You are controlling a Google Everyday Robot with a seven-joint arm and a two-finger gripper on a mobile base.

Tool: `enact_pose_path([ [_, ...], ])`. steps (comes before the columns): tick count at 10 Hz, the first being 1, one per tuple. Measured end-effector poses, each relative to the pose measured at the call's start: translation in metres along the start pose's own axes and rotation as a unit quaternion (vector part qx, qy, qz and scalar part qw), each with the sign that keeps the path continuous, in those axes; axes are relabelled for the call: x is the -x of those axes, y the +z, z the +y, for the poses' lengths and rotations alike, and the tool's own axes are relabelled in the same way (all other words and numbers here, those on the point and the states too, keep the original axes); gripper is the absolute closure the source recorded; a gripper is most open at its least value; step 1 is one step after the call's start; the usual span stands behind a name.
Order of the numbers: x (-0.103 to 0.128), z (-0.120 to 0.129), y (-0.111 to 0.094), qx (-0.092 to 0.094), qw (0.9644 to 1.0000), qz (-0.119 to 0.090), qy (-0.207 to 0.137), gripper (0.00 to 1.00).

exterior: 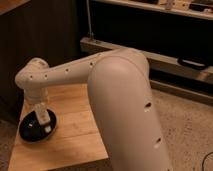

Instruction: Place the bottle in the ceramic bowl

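Glossy black ceramic bowl (30, 133) sits on the light wooden worktop (75, 130), toward the worktop's 9 o'clock edge and near the frame's 8 o'clock corner. The bowl is shallow and plate-like, with a low rim.

White arm (120, 95) fills the centre of the view: a bulky segment runs from the 5 o'clock corner up to mid-frame, then a slimmer perforated link reaches out toward 9 o'clock and bends down at a rounded elbow above the bowl.

The tool (44, 121) hangs below that elbow, directly over the bowl, its lower end inside the bowl's outline at the bowl's 3 o'clock half. Whether the tool is clenched or released cannot be told from this view.

A pale whitish shape lies across the bowl's dark interior just under the tool; this may be the bottle (40, 126), but it cannot be separated with certainty from the tool's own pale parts. Contact between it and the bowl cannot be judged, nor whether the tool grips it.

Surroundings: dark wooden panel (45, 35) behind the worktop at 10 to 12 o'clock; a metal shelf unit (170, 55) at 1 to 3 o'clock; speckled floor (185, 125) at 4 o'clock.
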Motion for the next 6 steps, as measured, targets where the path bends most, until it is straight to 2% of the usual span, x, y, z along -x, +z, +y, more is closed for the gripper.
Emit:
enact_pose_path([
  [2,0.0019,-0.0011,0.0107,-0.001,1.0,0.009,0.004,0.2],
  [6,0.0021,-0.0015,0.01,-0.001,0.9999,0.008,0.006,0.2],
])
